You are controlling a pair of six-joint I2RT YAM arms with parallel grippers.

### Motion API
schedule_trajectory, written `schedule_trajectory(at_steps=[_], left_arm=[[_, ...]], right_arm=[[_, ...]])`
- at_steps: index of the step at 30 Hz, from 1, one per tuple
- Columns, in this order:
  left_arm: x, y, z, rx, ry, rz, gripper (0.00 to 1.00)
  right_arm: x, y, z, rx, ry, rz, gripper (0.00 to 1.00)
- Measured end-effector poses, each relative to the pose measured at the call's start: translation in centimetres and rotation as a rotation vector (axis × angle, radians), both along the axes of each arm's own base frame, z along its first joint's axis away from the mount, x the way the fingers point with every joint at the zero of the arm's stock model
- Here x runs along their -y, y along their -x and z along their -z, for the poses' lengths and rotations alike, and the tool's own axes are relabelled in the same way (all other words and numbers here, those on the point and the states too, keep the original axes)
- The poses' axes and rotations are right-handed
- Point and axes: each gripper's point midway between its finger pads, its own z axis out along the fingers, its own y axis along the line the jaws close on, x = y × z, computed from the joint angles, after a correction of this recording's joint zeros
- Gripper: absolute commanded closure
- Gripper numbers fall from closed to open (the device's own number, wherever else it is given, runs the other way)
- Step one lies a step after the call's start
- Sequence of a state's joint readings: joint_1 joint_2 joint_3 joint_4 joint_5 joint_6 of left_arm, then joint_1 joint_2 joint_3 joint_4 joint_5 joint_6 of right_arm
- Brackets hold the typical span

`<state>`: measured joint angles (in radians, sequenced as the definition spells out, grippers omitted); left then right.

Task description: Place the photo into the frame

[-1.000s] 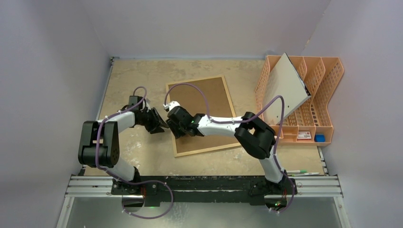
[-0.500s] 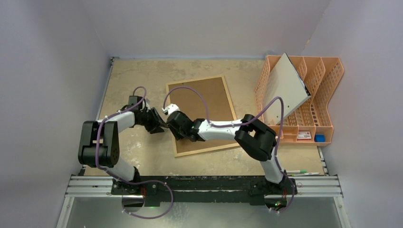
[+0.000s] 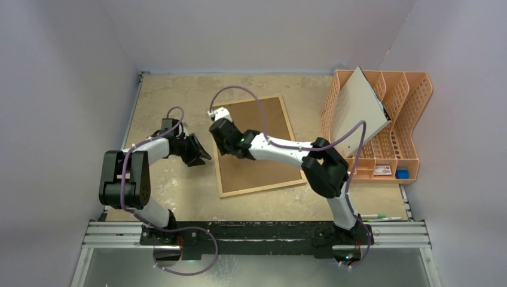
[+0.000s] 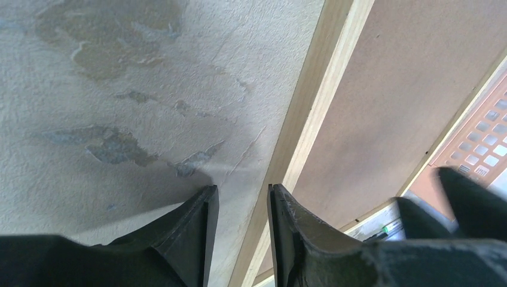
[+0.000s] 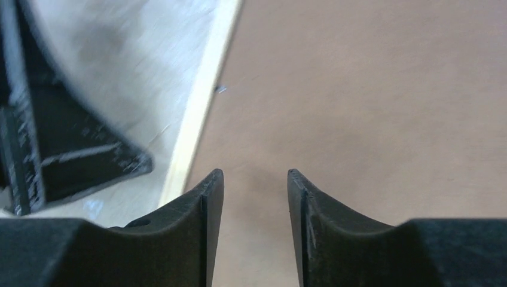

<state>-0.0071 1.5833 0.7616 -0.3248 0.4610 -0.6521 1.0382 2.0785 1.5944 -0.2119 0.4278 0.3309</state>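
Note:
The frame (image 3: 263, 161) lies flat in the middle of the table with its brown fibreboard back up, ringed by a thin light-wood rim. My right gripper (image 3: 219, 133) hovers over its far-left part; in the right wrist view the gripper (image 5: 255, 179) is open above bare fibreboard (image 5: 370, 95), holding nothing. My left gripper (image 3: 206, 157) sits just left of the frame's left rim. Seen from the left wrist, it (image 4: 242, 197) is open, with table and the wood rim (image 4: 311, 119) showing past its fingertips. The photo is out of view.
An orange file rack (image 3: 412, 119) stands at the back right with a grey-white board (image 3: 359, 113) leaning in it and small items in its near tray. Pens (image 3: 376, 217) lie at the table's near right edge. Walls close in on three sides.
My right gripper has moved from the frame's near-left rim toward the far end, and is now over the backing's far-left part. The left arm has barely moved.

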Motion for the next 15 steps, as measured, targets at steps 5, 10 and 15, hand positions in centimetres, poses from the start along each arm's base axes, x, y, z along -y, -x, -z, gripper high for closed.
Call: schedule_trajectory(at_steps=[5,10,15], left_arm=[[0.3,-0.6,-0.1,0.010,0.018,0.010,0.53],[0.7,-2.3,-0.8,0.041,0.044,0.030,0.32],[0.9,-5.0,-1.4,0.099,0.049,0.036,0.29]], right_arm=[[5.7,-6.3,-3.9,0.003,-0.087,0.212,0.33],[15.6,-12.2,-5.2,-0.021,-0.127,0.506,0.18],[24.2,-13.5,-2.3,-0.103,-0.094,0.715,0.14]])
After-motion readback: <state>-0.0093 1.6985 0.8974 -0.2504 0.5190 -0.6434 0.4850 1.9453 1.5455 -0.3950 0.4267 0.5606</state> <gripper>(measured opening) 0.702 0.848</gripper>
